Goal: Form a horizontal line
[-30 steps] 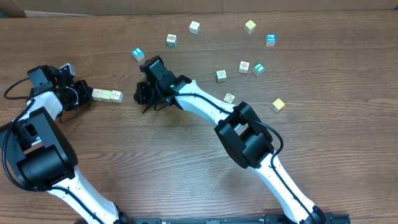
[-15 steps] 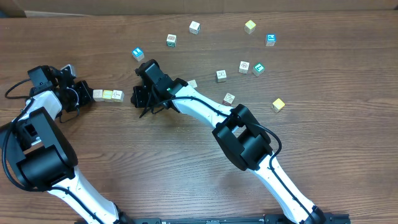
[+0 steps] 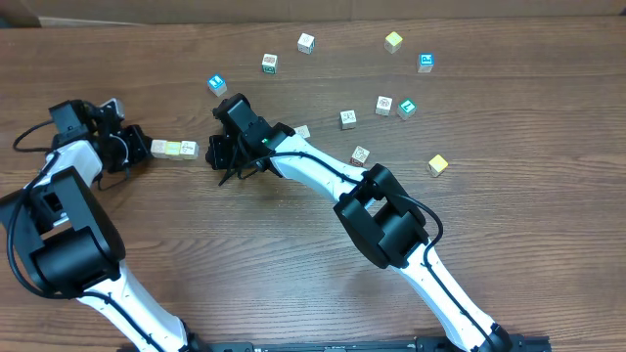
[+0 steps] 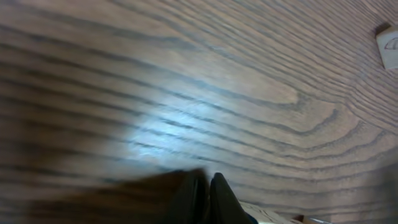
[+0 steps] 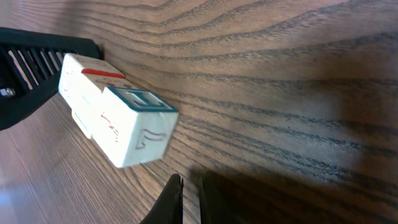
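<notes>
The horizontal line (image 3: 173, 149) is a short row of touching cubes on the left of the table. From overhead I see three in it: white, yellow, white. In the right wrist view the row (image 5: 118, 115) lies end-on, and its near cube has a blue printed top. My left gripper (image 3: 142, 149) is shut and its tips are against the row's left end. My right gripper (image 3: 213, 156) is shut and empty, just off the row's right end with a small gap. In the left wrist view the shut fingers (image 4: 208, 196) rest over bare wood.
Loose cubes lie scattered across the back and right: a blue one (image 3: 216, 84), a white one (image 3: 270, 64), a white one (image 3: 306, 42), a yellow one (image 3: 393, 41), a blue one (image 3: 425, 62), a teal one (image 3: 407, 108), a yellow one (image 3: 437, 164) and several more white ones. The right arm lies across the middle.
The right gripper moved left toward the row's right end, then held still. The left gripper and the row shifted slightly right.
</notes>
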`<move>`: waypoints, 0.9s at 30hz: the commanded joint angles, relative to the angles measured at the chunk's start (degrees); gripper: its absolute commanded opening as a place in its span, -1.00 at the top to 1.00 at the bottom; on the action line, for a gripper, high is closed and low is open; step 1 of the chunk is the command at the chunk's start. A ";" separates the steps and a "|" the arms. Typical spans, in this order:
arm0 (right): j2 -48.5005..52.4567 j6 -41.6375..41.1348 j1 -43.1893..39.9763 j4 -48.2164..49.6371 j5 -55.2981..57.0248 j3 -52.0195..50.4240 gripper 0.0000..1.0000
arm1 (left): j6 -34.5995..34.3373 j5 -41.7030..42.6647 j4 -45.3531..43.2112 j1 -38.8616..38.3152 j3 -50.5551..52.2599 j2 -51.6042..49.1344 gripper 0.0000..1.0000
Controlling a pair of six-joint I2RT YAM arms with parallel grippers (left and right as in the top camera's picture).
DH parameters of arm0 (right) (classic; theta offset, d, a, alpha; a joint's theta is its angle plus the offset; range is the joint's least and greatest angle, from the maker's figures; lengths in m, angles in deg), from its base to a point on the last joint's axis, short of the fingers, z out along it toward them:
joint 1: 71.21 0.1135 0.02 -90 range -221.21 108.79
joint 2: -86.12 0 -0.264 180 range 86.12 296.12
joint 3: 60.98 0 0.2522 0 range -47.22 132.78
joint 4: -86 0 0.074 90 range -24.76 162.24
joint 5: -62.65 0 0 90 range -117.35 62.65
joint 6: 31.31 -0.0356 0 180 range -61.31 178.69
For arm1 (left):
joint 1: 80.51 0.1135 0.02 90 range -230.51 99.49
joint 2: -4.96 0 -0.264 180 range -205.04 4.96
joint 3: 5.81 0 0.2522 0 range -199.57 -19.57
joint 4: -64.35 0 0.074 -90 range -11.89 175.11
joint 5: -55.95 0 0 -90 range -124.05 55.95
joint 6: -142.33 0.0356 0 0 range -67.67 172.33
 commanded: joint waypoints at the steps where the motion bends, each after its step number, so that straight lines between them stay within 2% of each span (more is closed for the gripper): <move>1: 1.90 0.46 0.04 -1.79 3.19 -1.05 0.83 | 0.26 -1.38 0.83 -1.88 1.46 -1.75 0.88; 4: 1.90 0.46 0.04 -1.84 3.19 -1.05 0.83 | 0.24 -2.49 0.85 -2.62 1.46 -1.75 0.88; 10: 1.90 0.46 0.04 -2.29 3.19 -1.05 0.83 | -0.04 -12.39 1.97 -3.06 1.46 -1.75 0.88; 22: 1.90 0.46 0.04 -2.49 3.21 -1.05 0.83 | -0.90 -13.90 2.38 -2.64 1.46 -1.75 0.88; 27: 1.90 0.46 -0.63 -3.48 3.21 -1.05 0.83 | -5.40 -19.04 2.62 -1.05 1.44 -1.75 0.90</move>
